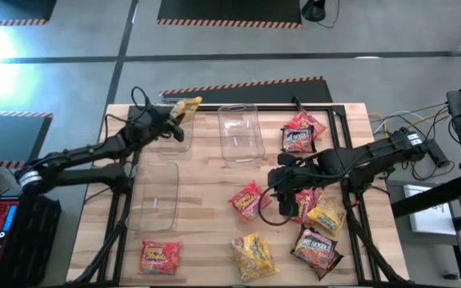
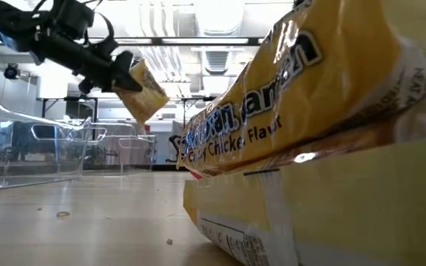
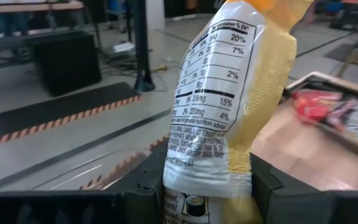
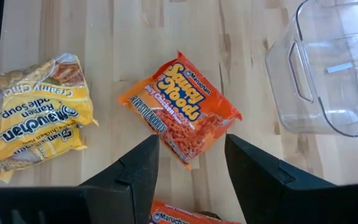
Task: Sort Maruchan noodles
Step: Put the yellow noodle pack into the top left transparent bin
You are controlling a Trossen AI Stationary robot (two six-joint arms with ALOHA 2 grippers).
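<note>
One yellow packet hangs upright in the air at the table's far left, nutrition panel showing. Two dark red packets lie overlapped far right. An orange packet lies mid-table, a yellow one near it, a red one near left, and a mixed cluster sits near right.

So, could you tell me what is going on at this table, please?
The left pincer is shut on a yellow packet, holding it in the air near the far-left clear bin. The right pincer hangs open above an orange packet mid-table. Other packets lie loose on the wood, none visibly in a bin.
</note>
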